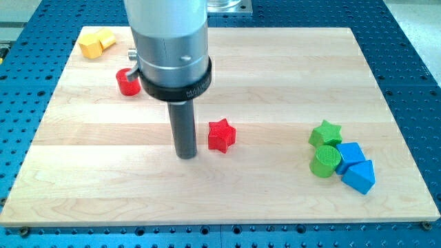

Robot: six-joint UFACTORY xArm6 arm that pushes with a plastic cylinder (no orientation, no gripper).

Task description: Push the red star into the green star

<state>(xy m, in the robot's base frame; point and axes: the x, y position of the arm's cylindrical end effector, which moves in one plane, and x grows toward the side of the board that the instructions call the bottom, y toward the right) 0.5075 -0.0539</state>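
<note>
My tip (pixel 186 156), a bare rod grasping nothing, rests on the table (pixel 275 200) just left of the red star (pixel 221 135). The green star (pixel 325 133) sits well apart at the view's right. I'm lined up; next comes a steady rightward push.

Light wood counter (pixel 275 69) on a blue perforated base. Far-left corner: two yellow blocks (pixel 96 43) (shape unclear). Red cylinder (pixel 127 82) near the left edge, partly hidden. Red star (pixel 221 135) mid-counter, my tip (pixel 186 156) just left of it. Near the right edge, clustered: green star (pixel 326 133), green cylinder (pixel 325 161), blue cube (pixel 350 153), blue triangular block (pixel 360 176).
</note>
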